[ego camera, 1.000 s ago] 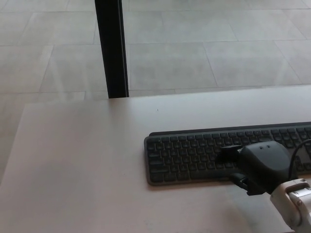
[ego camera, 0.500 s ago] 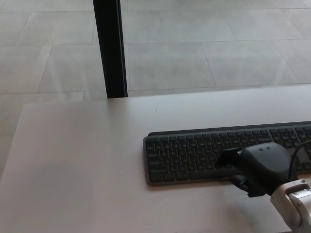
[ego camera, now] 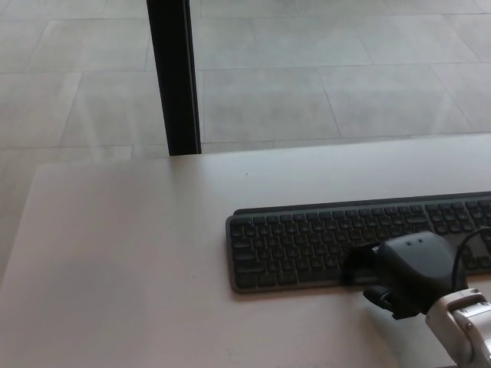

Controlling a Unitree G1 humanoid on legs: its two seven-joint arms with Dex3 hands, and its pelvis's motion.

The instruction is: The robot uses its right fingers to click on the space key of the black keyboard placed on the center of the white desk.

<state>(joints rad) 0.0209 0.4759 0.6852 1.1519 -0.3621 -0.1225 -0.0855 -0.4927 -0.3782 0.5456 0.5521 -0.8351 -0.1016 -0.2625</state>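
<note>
My right hand [ego camera: 410, 272] hangs over the near edge of the black keyboard [ego camera: 307, 241], which lies right of centre on the white desk [ego camera: 130, 261]; its bulk hides my fingers, so I cannot tell their spread. Pressing blind, I could hit a neighbouring key or miss the space key. Compared with a second ago, the hand sits slightly nearer and lower.

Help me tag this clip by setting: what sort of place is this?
Probably an office or lab: a white desk with a black keyboard, a tiled floor and a dark post behind.
</note>
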